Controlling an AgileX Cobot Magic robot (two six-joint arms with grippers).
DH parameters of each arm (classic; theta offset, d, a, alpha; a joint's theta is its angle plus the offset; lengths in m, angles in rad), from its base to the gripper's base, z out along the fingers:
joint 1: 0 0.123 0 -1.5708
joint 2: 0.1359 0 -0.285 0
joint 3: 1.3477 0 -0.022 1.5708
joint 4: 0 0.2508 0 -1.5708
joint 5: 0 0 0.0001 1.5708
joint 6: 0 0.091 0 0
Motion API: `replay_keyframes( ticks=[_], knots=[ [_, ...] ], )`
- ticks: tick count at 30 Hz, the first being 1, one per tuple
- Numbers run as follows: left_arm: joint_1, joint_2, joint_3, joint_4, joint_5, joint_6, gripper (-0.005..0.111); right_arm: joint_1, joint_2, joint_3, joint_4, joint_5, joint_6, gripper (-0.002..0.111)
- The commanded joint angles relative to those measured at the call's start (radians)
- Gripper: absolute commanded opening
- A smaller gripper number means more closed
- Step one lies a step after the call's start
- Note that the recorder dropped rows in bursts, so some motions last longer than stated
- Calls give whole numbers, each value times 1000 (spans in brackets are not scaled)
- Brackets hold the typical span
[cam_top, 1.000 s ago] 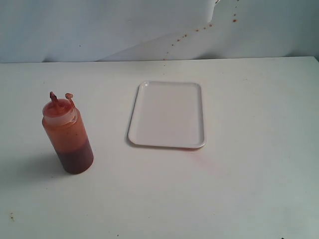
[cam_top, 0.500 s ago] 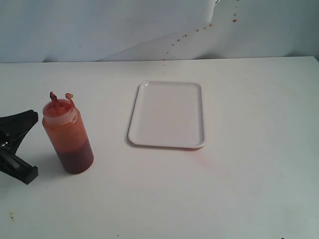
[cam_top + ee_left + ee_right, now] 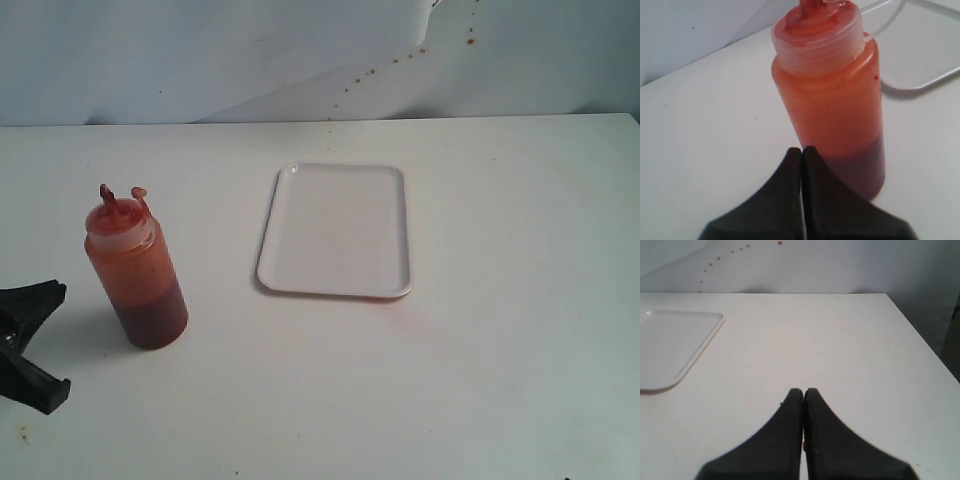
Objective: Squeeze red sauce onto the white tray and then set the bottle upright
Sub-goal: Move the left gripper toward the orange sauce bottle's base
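The left gripper (image 3: 801, 150) is facing the bottle (image 3: 135, 270) with its jaws pressed together, and that is where the danger is lying. If it is driven on like this, the tips will be shoving the bottle's lower wall and not straddling it, and a tall, narrow bottle is likely to tip. The cap (image 3: 139, 192) is hanging off beside the nozzle (image 3: 107, 195), so a fall would be spilling sauce (image 3: 150, 310) over the table (image 3: 480, 350), not the tray (image 3: 335, 230). A grip clamped hard before the nozzle is over the tray would be squirting sauce early.

The bottle is standing upright, well apart from the tray, at about 8 o'clock of it in the exterior view. The tray is lying flat and is showing no drops. The left gripper is sitting at roughly 8 o'clock of the bottle, near it but not touching, holding nothing.

The right gripper (image 3: 803, 391) is likewise closed tip to tip and empty, hanging out of the exterior view, off toward the tray's 4 to 5 o'clock side.
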Motion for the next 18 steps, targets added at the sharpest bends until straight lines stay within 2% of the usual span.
replay_keyframes(
  ticks=[1,12,18],
  knots=[
    [2,1,4,-10,32,-42,0,-7,-4,4,6,-4,-8,0],
    [2,9,4,0,88,-90,0,-7,-4,4,6,-4,-8,0],
    [2,143,4,157,15,-100,0,-7,-4,4,6,-4,-8,0]
  ],
)
